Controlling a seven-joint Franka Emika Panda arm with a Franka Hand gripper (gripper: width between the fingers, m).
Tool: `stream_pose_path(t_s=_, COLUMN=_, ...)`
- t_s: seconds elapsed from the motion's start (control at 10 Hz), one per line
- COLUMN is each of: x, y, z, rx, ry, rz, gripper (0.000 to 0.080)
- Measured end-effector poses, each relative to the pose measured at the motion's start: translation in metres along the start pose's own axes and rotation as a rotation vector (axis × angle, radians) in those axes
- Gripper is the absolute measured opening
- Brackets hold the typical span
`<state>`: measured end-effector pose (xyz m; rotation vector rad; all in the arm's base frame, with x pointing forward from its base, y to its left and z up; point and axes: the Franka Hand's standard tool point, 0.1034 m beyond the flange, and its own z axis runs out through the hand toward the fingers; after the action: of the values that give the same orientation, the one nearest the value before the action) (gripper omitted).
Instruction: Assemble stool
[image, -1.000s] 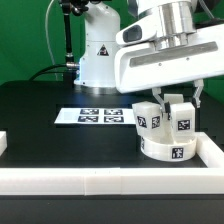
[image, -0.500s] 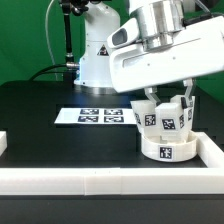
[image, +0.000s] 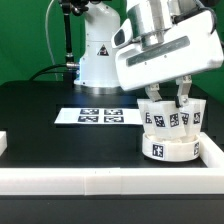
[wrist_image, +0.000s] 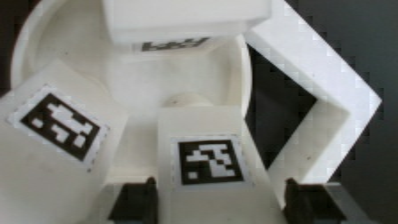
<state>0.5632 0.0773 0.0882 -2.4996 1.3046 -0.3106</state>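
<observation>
The round white seat disc (image: 168, 150) lies in the front corner at the exterior view's right. Three blocky white legs stand on it, each with a black-and-white tag. My gripper (image: 167, 104) comes down from above, shut on the middle leg (image: 174, 119), one finger on each side of it. In the wrist view that leg (wrist_image: 210, 158) fills the gap between my two dark fingers (wrist_image: 139, 200). A second leg (wrist_image: 63, 122) stands beside it and a third (wrist_image: 169, 30) beyond. The seat's surface (wrist_image: 178, 80) shows between them.
The long white border rail (image: 100, 181) runs along the front and up the exterior view's right side (image: 214, 150), close to the seat. The marker board (image: 100, 116) lies flat on the black table behind. A small white block (image: 3, 143) sits at the left edge.
My gripper has turned about its axis on the held leg, and the leg tags have turned with it. The seat is still in the same place.
</observation>
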Motion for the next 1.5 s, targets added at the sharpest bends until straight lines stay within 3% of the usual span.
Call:
stream_pose_path(t_s=0.1, x=-0.001, y=0.0, z=0.0, rx=-0.001, ry=-0.001, rz=-0.006, gripper=0.034)
stream_pose_path(t_s=0.2, x=-0.001, y=0.0, z=0.0, rx=-0.003, ry=-0.005, rz=-0.014, gripper=0.0522)
stream_pose_path(t_s=0.3, x=0.001, y=-0.001, z=-0.004, rx=-0.006, ry=-0.015, rz=-0.031, gripper=0.0609)
stream_pose_path(t_s=0.6, x=0.004, y=-0.008, z=-0.019, rx=-0.002, ry=-0.027, rz=-0.069, gripper=0.0647)
stream_pose_path(t_s=0.8, x=0.003, y=-0.006, z=-0.017, rx=-0.005, ry=-0.029, rz=-0.093, gripper=0.0649)
stream_pose_path(t_s=1.2, x=-0.006, y=-0.019, z=-0.018, rx=-0.046, ry=-0.063, rz=-0.669, gripper=0.0649)
stream_pose_path(t_s=1.5, x=-0.003, y=-0.019, z=-0.019, rx=-0.042, ry=-0.069, rz=-0.859, gripper=0.0649)
